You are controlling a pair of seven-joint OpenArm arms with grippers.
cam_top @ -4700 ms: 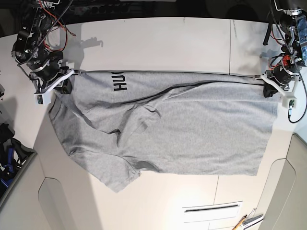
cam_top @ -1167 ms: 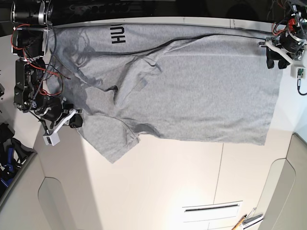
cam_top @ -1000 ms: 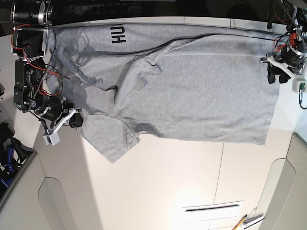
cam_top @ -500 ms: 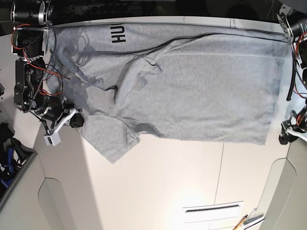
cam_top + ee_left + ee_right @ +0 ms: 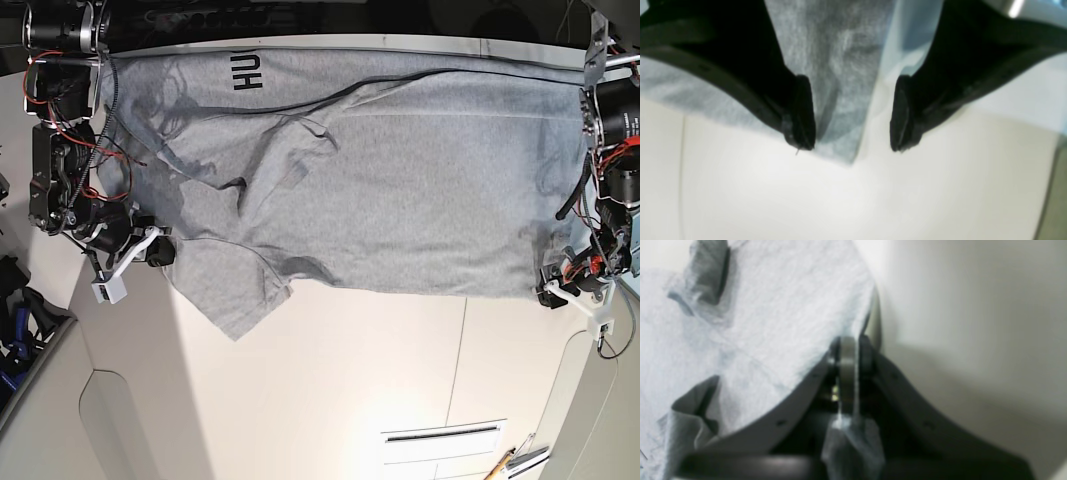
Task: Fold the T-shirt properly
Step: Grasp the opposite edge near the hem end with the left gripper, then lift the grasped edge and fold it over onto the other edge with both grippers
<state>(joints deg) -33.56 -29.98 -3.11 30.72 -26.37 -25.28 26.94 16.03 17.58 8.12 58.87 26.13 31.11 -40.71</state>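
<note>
On my left wrist view, the left pincer (image 5: 851,115) stands wide, its two fingers either side of the T-shirt (image 5: 836,70) corner, gripping nothing. My right pincer (image 5: 848,356) is clamped tight on a fold of grey cloth at the sleeve side. Further out, the base view shows the shirt spread across the pale worktop (image 5: 330,380), black lettering (image 5: 246,70) at the far edge.

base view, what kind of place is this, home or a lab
Most likely a robotics lab bench, not a home: a bare white table, two arms with exposed red wiring at its sides, and a grey T-shirt spread out as a test piece.
</note>
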